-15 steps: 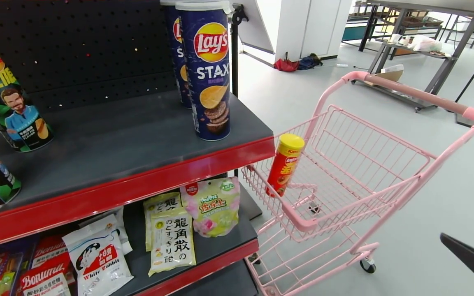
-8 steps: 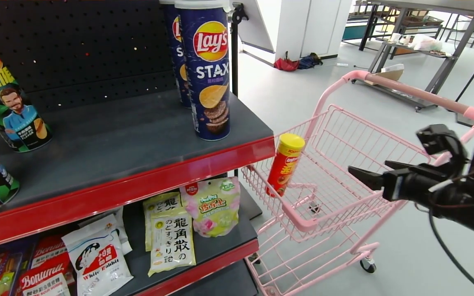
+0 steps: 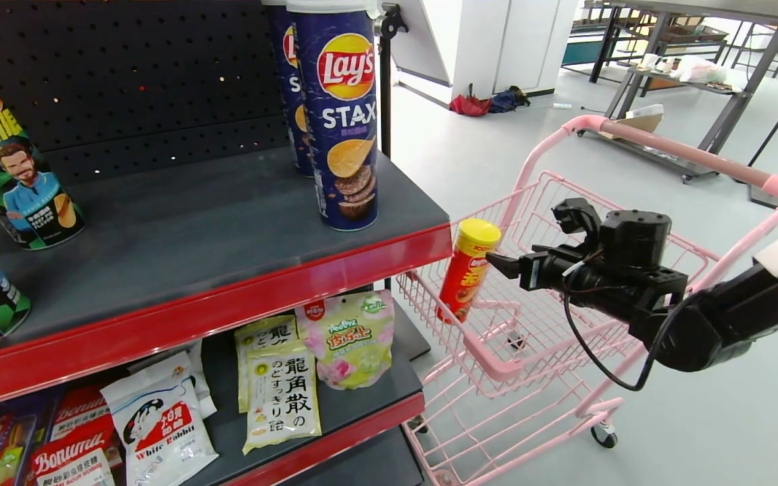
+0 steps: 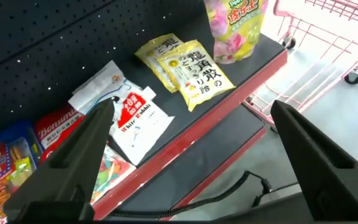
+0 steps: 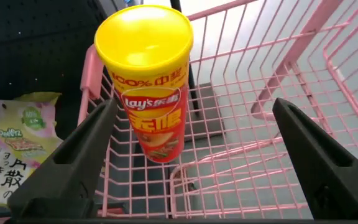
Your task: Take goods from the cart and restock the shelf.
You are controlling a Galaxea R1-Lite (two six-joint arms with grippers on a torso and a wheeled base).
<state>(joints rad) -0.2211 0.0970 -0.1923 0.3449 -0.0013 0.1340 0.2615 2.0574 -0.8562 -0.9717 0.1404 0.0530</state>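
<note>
Poised for the pick, right end effector (image 3: 499, 262) wide open and empty beside the chip can (image 3: 467, 270) in the cart (image 3: 632, 138), next to straddle, clamp, lift toward the shelf (image 3: 227, 229).

Resembling a shop corner staged inside a workshop hall: stocking chip cans (image 3: 338, 121) and snack bags (image 3: 281, 385) on a red-edged shelf (image 3: 227, 304) backed by black pegboard (image 3: 125, 67), parking a pink cart (image 3: 632, 145) alongside, showing metal-framed tabletops (image 3: 686, 81) across bare grey floor (image 3: 470, 162).
</note>
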